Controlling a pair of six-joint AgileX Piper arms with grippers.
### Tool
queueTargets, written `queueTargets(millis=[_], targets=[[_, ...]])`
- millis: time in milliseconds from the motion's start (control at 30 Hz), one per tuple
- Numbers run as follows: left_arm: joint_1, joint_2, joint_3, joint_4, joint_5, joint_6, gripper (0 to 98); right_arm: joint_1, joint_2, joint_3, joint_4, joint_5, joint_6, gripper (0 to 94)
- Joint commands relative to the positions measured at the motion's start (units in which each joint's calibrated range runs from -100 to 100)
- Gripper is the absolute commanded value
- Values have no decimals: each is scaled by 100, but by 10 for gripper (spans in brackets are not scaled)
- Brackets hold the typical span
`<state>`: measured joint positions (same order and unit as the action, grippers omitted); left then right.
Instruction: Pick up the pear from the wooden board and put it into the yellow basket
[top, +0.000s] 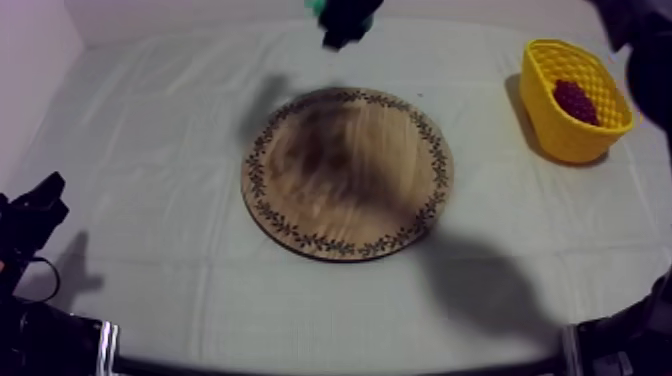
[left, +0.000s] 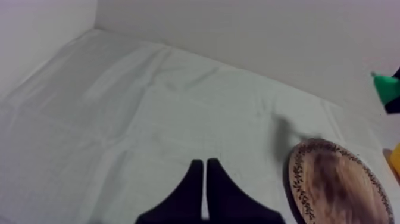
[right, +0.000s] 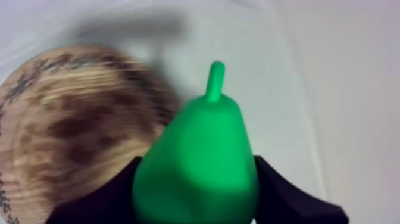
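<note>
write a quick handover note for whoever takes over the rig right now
Left tool: shut on nothing, parked low at its own side.
Right tool: shut on the pear, held in the air just past the far rim of the board.
The board is bare. The basket stands at the far right with grapes inside.
Done: pear grasped and off the board.
Left: carry it over to the basket and release it inside.
</note>
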<state>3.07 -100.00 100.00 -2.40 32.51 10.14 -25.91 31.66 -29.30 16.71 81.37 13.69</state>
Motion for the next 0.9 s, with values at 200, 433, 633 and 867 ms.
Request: queueTargets(millis=[200,433,633,867], targets=[[1,0,0,-2,-1,-1,1,1064,-1002,509,94,-58,-708,362],[1,0,0,-2,-1,-1,1,1976,-1615,1353,268,-467,-1187,356],[1,0,0,-2,-1,-1,1,2580,-1978,2344,326,-770,-1409,356],[1,0,0,-2,-1,-1,1,2995,-2158,3709,413,-1156,-1448,348]])
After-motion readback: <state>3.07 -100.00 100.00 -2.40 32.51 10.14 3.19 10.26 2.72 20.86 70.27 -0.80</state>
